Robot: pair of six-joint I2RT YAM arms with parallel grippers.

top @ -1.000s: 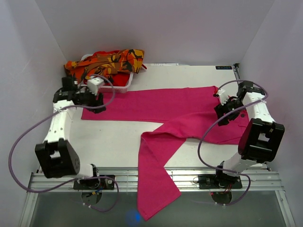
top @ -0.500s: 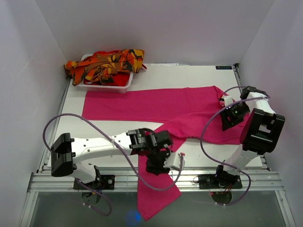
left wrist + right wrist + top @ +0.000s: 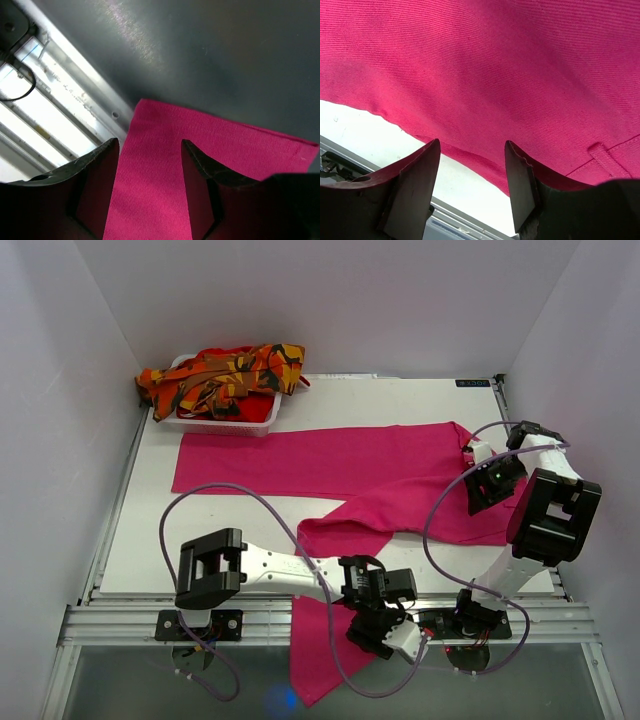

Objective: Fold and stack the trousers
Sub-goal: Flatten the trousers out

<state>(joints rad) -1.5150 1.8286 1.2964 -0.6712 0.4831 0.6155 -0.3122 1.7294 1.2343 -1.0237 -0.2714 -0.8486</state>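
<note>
I am holding my left tool (image 3: 149, 146) spread wide, pinching nothing, over one leg of the pink trousers (image 3: 330, 460), which are lying across the surface (image 3: 400, 400) with that leg drooping off its near edge. My right tool (image 3: 472, 146) is hovering spread and empty above their waist end at the right. The orange trousers (image 3: 225, 370) are lying heaped in the basket (image 3: 215, 424) at the far left.

table (image 3: 390, 400): white | basket (image 3: 222, 423): white, far-left corner | rail (image 3: 110, 621): near edge
</note>
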